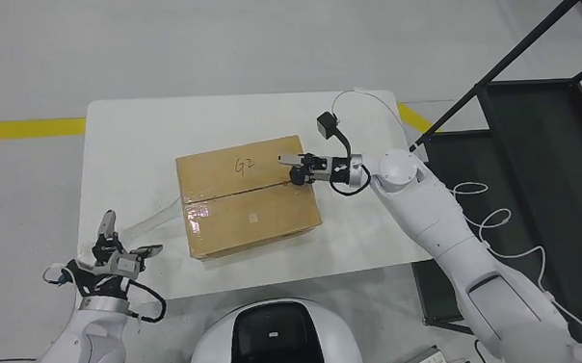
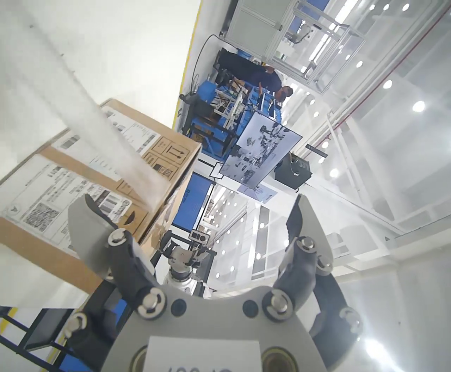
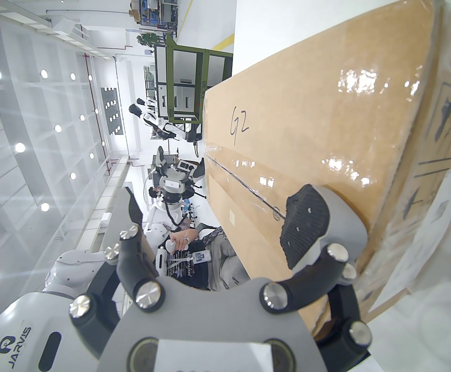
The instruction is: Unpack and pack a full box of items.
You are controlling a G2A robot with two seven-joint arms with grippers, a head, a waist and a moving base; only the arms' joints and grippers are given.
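Box: the cardboard box [image 1: 248,195] is sitting closed in the middle of the white tabletop [image 1: 126,139], its long axis lying across the robot's front, from left to right.
Seam: the taped seam [image 1: 243,191] is running the length of the lid along that same axis, and it looks to be the line any opening move has to follow.
Right tool: the right tool [image 1: 295,169] is hovering at the seam's right-hand end with its jaws spread wide and nothing between them. One ribbed pad [image 3: 304,225] is hanging just over the lid's edge.
Bearing: from this tool the whole box is lying away to the robot's left, so a pass along the seam would be heading leftward.
Left tool: the left tool [image 1: 120,240] is moving well apart from the box, off the tabletop's near left corner, its jaws also spread and carrying nothing.
Strip: a pale, clear strip [image 1: 157,220] is trailing from the box's left end toward that tool. I cannot tell whether it is touching it.
Nearer arm: the right arm is by far the closer to the seam.
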